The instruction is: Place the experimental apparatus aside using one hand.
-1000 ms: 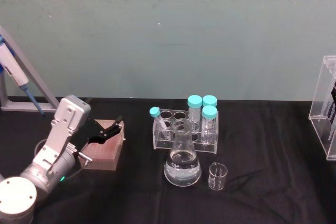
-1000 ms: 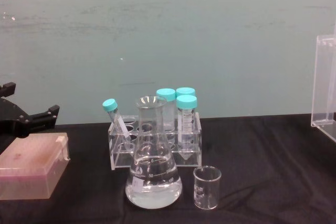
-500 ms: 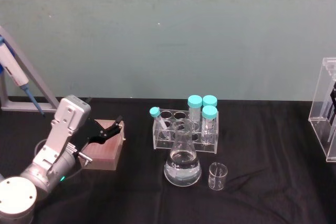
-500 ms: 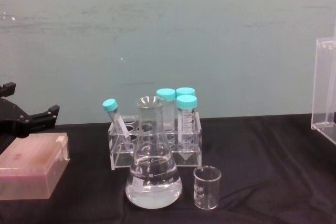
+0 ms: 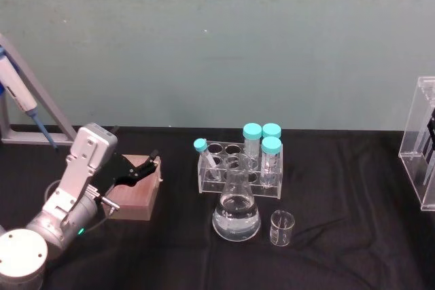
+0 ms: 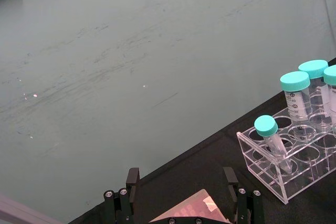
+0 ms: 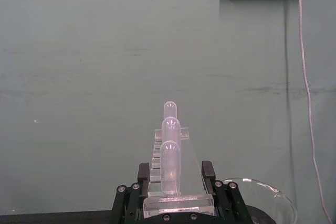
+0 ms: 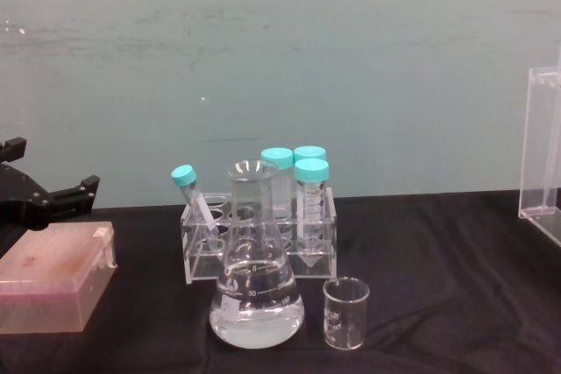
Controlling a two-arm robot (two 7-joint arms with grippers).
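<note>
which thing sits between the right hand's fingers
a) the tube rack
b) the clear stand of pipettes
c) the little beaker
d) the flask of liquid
b: the right wrist view shows the right hand closed on the base of the clear stand. The flask, beaker and tube rack stand free on the table. The left hand is open over the pink box.

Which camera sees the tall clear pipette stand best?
The right wrist view: the acrylic stand sits close, end-on, pipettes lined up, between the fingers of the right gripper. Head and chest views catch part of it, cut off at their right edge.
</note>
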